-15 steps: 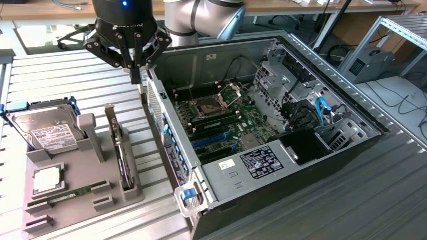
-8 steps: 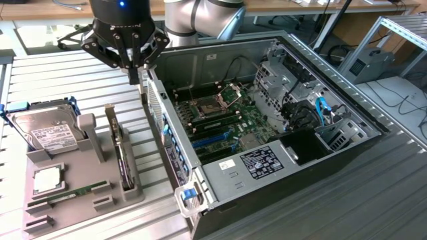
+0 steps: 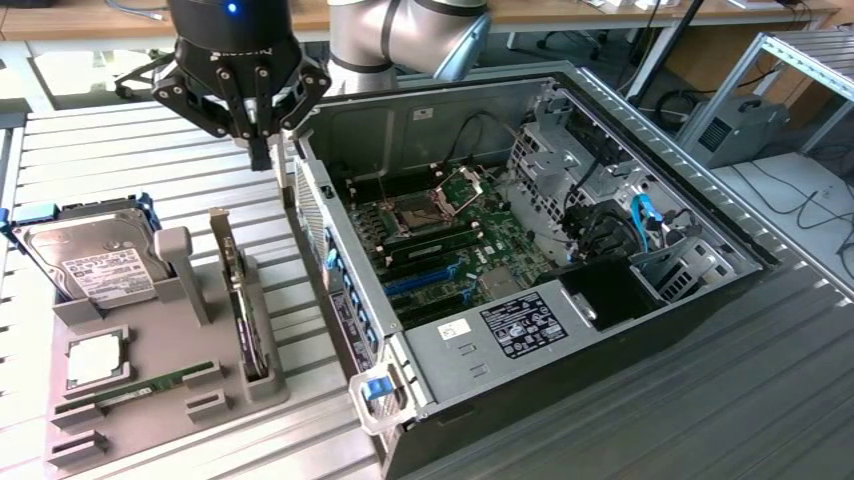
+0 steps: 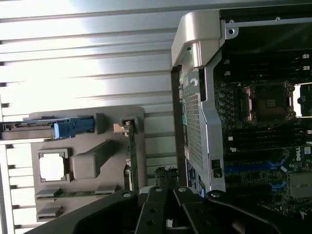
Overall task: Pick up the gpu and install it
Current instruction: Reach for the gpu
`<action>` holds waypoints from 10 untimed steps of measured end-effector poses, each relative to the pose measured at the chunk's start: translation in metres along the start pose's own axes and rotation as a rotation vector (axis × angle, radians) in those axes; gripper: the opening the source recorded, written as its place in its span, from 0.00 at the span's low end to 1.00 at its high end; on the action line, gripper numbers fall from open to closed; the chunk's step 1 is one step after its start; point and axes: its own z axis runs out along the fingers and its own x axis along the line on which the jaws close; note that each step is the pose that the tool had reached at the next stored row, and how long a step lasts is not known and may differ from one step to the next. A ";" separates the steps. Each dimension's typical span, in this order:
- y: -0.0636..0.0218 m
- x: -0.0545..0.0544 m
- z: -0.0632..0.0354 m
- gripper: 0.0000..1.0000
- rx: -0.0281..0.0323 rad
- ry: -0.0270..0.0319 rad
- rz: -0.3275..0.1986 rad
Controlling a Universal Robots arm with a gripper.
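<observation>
Approach step. Jaws clenched, empty, above the grey plastic holder (image 3: 154, 350), where the long thin black gpu card (image 3: 238, 295) stands on edge. Pick would need them parted, then lowered.

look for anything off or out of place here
Nothing stands out. The gpu stands upright in the holder, the hard drive sits in its cradle, and the shut gripper hangs by the open case.

Ribbed metal table (image 3: 134, 150), matt plastic holder (image 3: 160, 342) — sheet-metal case (image 3: 467, 345), dark gpu (image 3: 240, 300) with metal bracket.
</observation>
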 end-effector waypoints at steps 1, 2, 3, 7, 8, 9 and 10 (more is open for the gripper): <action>0.0000 0.000 0.0000 0.11 0.0000 0.0000 0.000; -0.0001 0.001 0.0000 0.11 0.0000 -0.0001 0.000; -0.0001 0.002 0.0000 0.11 0.0000 -0.0001 0.000; -0.0003 0.004 -0.0001 0.11 0.0000 -0.0001 0.000; -0.0003 0.004 -0.0001 0.11 0.0000 0.0000 0.000; -0.0004 0.005 -0.0001 0.11 0.0000 0.0000 0.000; -0.0004 0.005 -0.0002 0.11 0.0000 0.0000 0.000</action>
